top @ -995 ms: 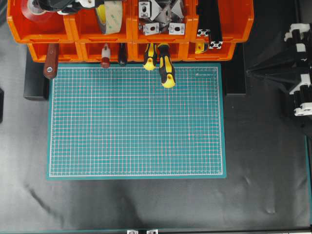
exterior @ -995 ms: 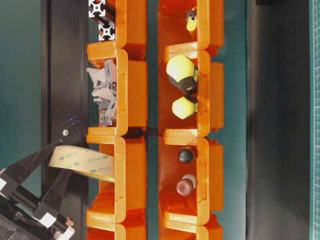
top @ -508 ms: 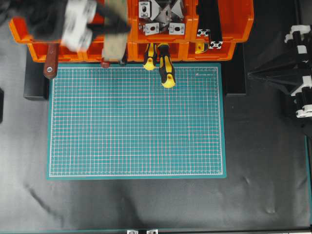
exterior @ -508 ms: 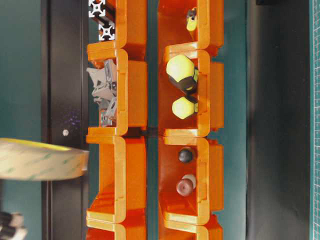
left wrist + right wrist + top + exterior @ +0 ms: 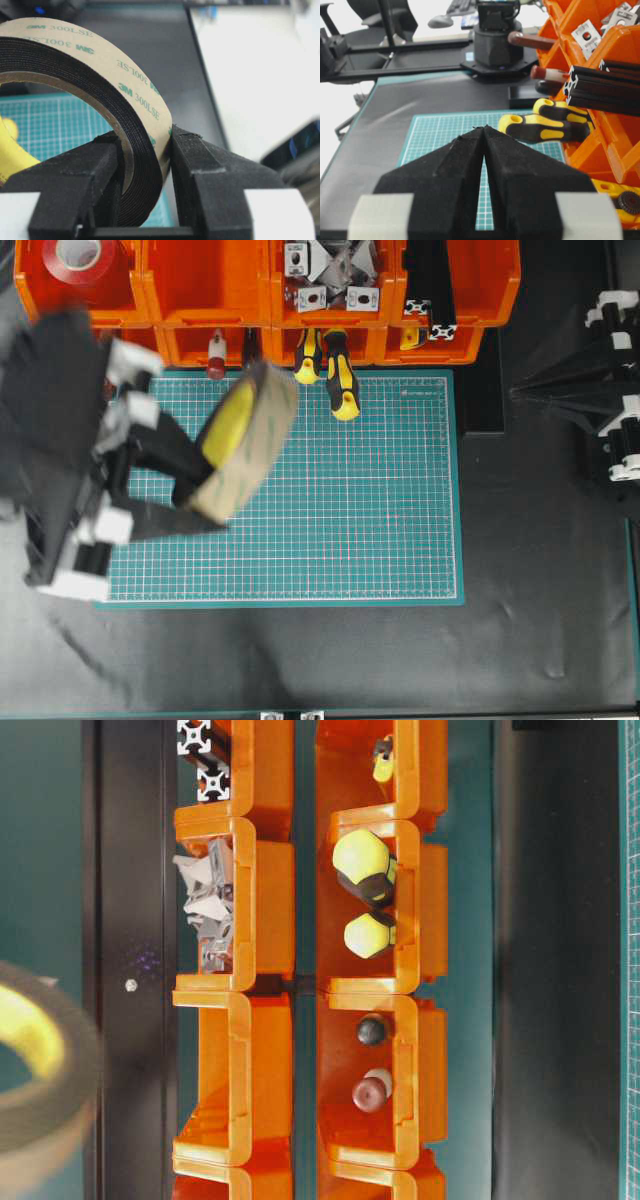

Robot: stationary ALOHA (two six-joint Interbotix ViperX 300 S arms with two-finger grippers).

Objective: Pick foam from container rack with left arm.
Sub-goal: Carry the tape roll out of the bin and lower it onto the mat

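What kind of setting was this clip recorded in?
Most likely a workshop or lab bench: orange bins holding screwdrivers and metal brackets, a green cutting mat, and office chairs beyond the table.

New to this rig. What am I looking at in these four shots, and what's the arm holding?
It is a two-armed table robot, each arm ending in a black claw. One picture looks straight down on the table, one looks level at the rack and appears turned sideways, and two come from cameras on the wrists.

On the black table lies a green mat. At its far edge stands an orange rack of bins holding red tape, metal brackets, black rails and yellow-handled tools.

The left claw is shut on the foam, a roll of tape, pinching its wall above the mat. The bin next to the red tape shows nothing inside. The right claw is shut, holds nothing and sits at the table's right side.
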